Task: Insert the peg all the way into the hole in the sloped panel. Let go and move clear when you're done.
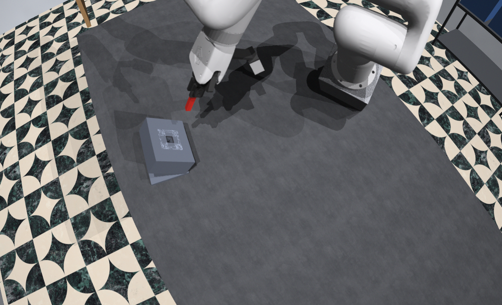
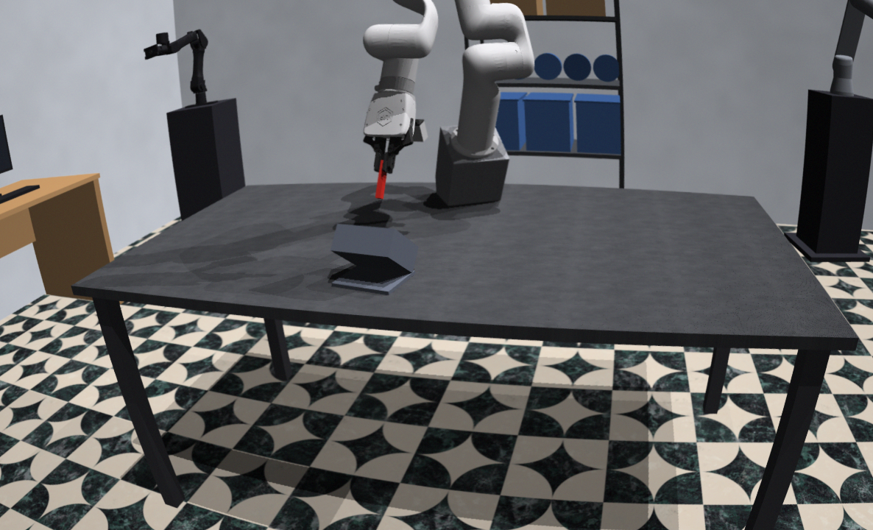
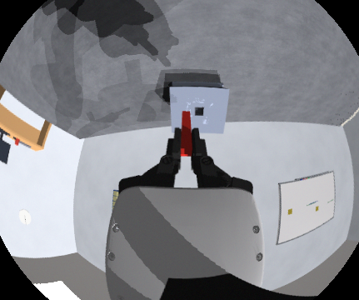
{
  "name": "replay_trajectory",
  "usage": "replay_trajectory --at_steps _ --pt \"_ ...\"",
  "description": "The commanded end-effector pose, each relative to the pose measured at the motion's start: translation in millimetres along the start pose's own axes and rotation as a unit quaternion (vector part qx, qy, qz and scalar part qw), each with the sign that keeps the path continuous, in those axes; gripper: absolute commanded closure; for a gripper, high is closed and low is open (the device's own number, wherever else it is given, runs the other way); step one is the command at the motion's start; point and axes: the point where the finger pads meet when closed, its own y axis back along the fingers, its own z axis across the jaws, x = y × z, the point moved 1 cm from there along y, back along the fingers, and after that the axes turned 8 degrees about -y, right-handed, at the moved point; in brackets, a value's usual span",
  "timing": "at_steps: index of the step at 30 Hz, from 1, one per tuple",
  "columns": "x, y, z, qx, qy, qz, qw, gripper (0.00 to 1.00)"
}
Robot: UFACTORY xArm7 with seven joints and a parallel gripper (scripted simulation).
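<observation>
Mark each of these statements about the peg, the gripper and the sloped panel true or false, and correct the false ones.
1. The gripper is shut on the red peg. True.
2. The peg already sits in the hole. False: it hangs in the air, apart from the sloped panel.
3. The hole is square, with a pale patterned frame around it. True.
4. The panel lies on the floor. False: it stands on the dark table.
5. The peg hangs below the fingers. True.

One peg (image 1: 189,103), one sloped panel (image 1: 166,145), one hole (image 1: 169,140).
</observation>
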Motion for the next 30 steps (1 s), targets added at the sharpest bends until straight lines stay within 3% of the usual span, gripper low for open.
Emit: replay_trajectory --at_steps 1,30 --pt "-4 2 2 -0.001 0.001 -0.012 1.000 1.00" --pt "-13 10 20 -0.010 0.014 -0.084 0.996 1.00"
